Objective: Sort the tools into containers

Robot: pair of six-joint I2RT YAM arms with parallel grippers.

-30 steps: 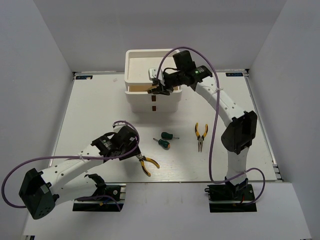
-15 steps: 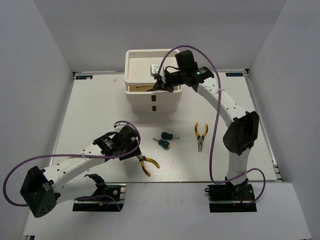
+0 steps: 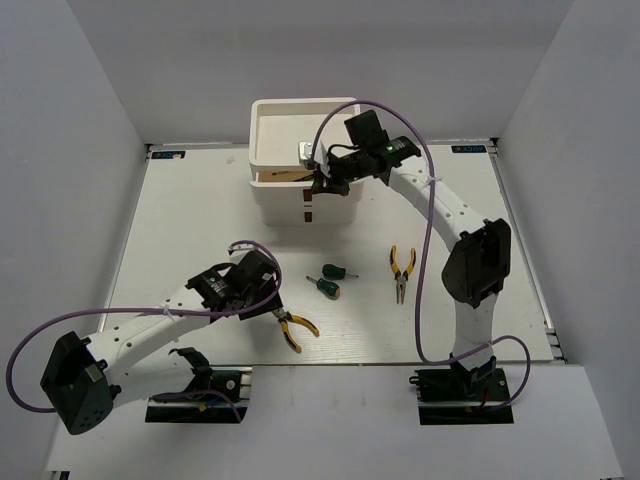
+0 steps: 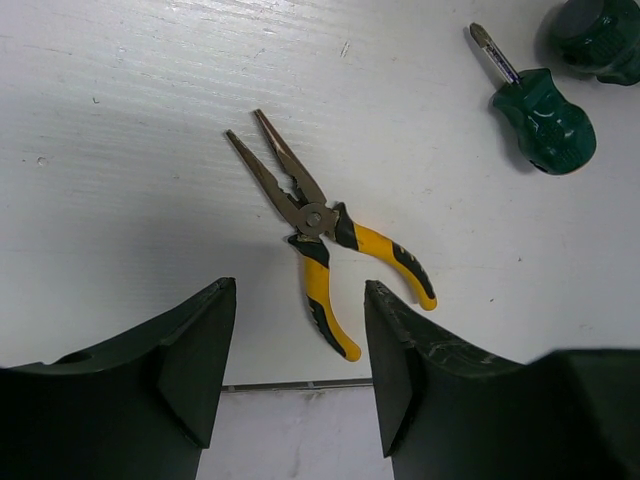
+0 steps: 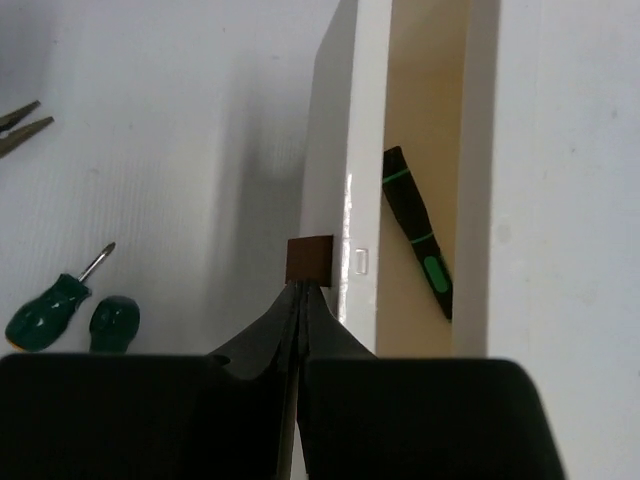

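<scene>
The right pincer, which stood open a second ago and then rose over the tray top of the white organizer, has dropped back to its front and closed, its tips now against the upper drawer's brown handle.

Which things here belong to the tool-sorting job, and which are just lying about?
Job: white organizer; yellow pliers by the left arm; second yellow pliers; stubby green screwdrivers; dark screwdriver in the open drawer.
Not the job: purple cables; table.
</scene>
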